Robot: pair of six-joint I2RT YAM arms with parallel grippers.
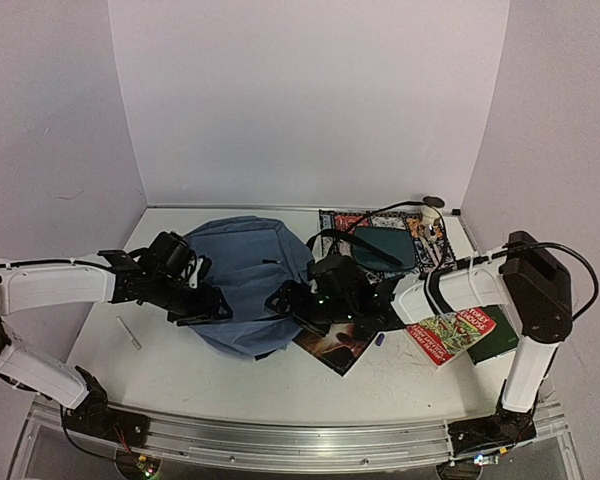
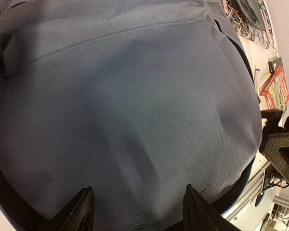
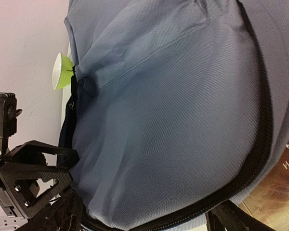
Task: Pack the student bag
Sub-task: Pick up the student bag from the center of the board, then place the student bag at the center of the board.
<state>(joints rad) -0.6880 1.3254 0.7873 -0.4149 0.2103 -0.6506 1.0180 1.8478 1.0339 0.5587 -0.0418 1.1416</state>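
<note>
Packing looks barely begun: the large slate-blue fabric backpack lies left of centre on the surface, with a red-and-green paperback book and a flat dark-teal pouch outside it. Left gripper and right gripper flank its near edge, jaws apart.

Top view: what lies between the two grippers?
The student bag: its slate-blue fabric spans the gap between the left gripper and the right gripper in the top view. Each wrist view shows the other gripper across it.
</note>
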